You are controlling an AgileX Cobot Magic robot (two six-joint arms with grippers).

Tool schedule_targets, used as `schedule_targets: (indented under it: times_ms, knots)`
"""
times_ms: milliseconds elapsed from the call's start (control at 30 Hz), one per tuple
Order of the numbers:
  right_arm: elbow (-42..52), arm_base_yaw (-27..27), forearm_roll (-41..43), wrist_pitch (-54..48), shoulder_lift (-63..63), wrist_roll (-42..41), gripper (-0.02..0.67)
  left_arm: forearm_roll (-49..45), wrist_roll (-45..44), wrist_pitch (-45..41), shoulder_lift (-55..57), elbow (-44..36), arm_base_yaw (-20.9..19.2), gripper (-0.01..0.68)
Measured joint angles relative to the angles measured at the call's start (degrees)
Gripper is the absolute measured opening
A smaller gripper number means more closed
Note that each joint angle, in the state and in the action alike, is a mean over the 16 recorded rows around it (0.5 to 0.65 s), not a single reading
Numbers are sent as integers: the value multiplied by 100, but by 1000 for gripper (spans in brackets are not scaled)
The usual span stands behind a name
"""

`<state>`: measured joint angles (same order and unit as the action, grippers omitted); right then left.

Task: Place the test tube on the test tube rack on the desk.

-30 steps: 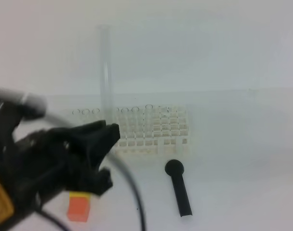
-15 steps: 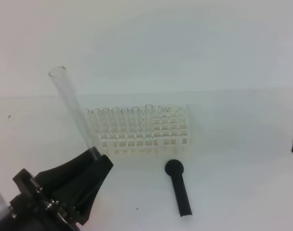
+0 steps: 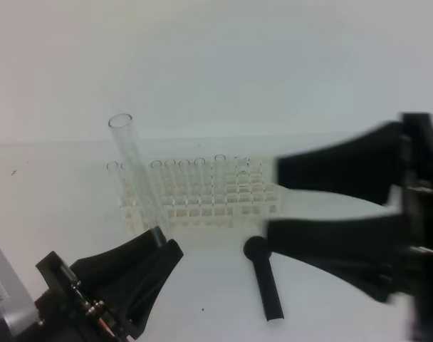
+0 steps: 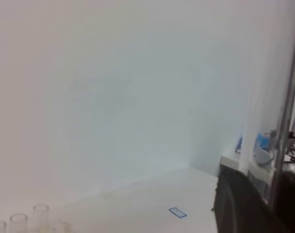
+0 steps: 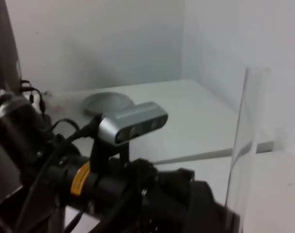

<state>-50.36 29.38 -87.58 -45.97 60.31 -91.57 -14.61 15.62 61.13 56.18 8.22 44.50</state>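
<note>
The clear glass test tube (image 3: 138, 178) stands tilted, open rim up and leaning left, in front of the left end of the white test tube rack (image 3: 216, 196). My left gripper (image 3: 162, 246) is shut on its lower end at the bottom left. In the right wrist view the tube (image 5: 243, 145) rises upright from the black left gripper (image 5: 196, 206). My right gripper (image 3: 273, 201) is open and empty; it reaches in from the right, with its fingertips by the rack's right end. The desk (image 3: 330, 313) is pale and flat.
A black round-headed scoop (image 3: 264, 278) lies in front of the rack. Several glass rims (image 3: 199, 162) stand along the rack's back row, and some show in the left wrist view (image 4: 40, 211). A blue label (image 4: 176, 212) lies on the desk.
My left gripper has carried the tube to the right, toward the rack's left end. My right arm has swung in from the right edge and now fills the right side.
</note>
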Motion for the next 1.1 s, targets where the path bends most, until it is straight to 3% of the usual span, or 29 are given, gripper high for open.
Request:
schedule_targets:
  times_ms: [300,667,833,1100]
  knots:
    - [-858,1190,-704,1135,1254,-786,444,3,3,23,17,-2,1,27]
    - [-1676,1539,-907,1260,2224,-887,430,-5,1,-92,24,2,-1,74]
    - [-1849,1583,-914,1237,2396,-868,369,-15,4,-136,28,4,-2,102]
    - [-1936,1586,-913,1120,2490,-874,217,-8,6,-200,28,4,2,102]
